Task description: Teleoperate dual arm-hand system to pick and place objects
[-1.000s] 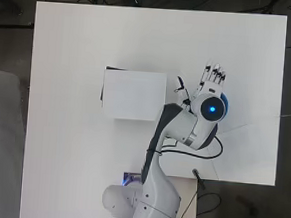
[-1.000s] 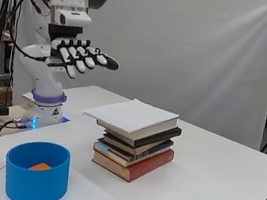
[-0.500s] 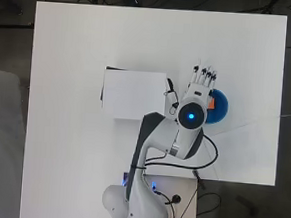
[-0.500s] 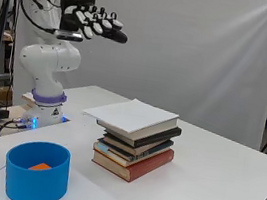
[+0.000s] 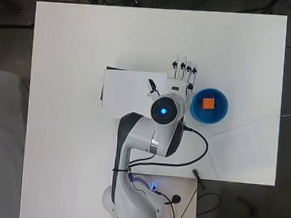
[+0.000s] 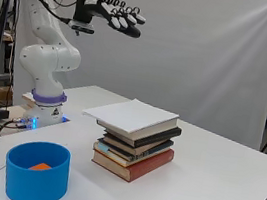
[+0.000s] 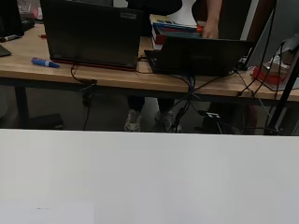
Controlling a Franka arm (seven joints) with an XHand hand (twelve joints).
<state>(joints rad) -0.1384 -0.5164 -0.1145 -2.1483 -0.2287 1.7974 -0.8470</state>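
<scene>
An orange block [image 5: 208, 103] [image 6: 39, 167] lies inside the blue bowl [image 5: 220, 116] [image 6: 35, 180] near the table's right side. My hand [image 5: 182, 76] [image 6: 117, 15] hangs high above the table with its fingers straight and spread, holding nothing. From overhead it sits between the bowl and the stack of books [image 5: 129, 88] [image 6: 135, 140], whose top book is white. The wrist view shows only the far part of the white table [image 7: 149, 172] and the room behind.
The book stack stands about mid-table, left of the bowl. Cables [image 5: 192, 157] trail by the arm's base [image 6: 45, 107] at the near edge. A wooden desk with laptops [image 7: 93, 37] stands beyond the table's far edge.
The arm has swung left and risen; the hand moved from over the bowl to the gap between bowl and books, still open and empty. The orange block now shows in the bowl.
</scene>
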